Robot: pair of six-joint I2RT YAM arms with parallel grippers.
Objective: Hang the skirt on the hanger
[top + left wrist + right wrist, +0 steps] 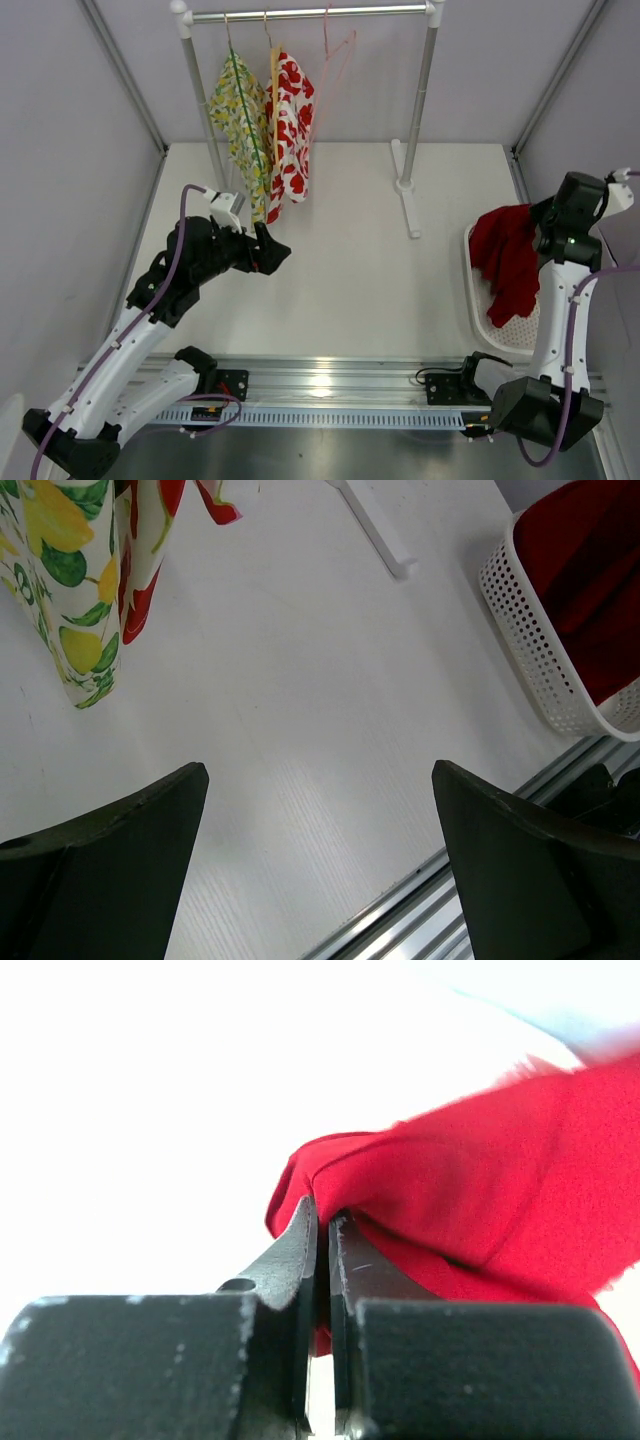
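While you look down from overhead, with 12 o'clock at the far wall, the skirt (508, 262) sits at 3 o'clock on the table (350, 280). Its long axis runs roughly 12 to 6. The upper end is bunched by your right gripper (322, 1215) and the lower end trails toward 6 across the white basket (472, 290).

Your right wrist view shows that gripper's jaws pressed nearly together on a fold of the red cloth.

Your left gripper (318, 770) hovers at about 9 o'clock with its jaws spread wide and nothing between them.

The pink hanger (340, 55) hangs at 12 o'clock on the rail (310, 13), hook up and body pointing down.

You can count one skirt, one basket, three hangers on the rail and two patterned garments: a yellow-green one (240, 130) and a white one with red flowers (292, 125).
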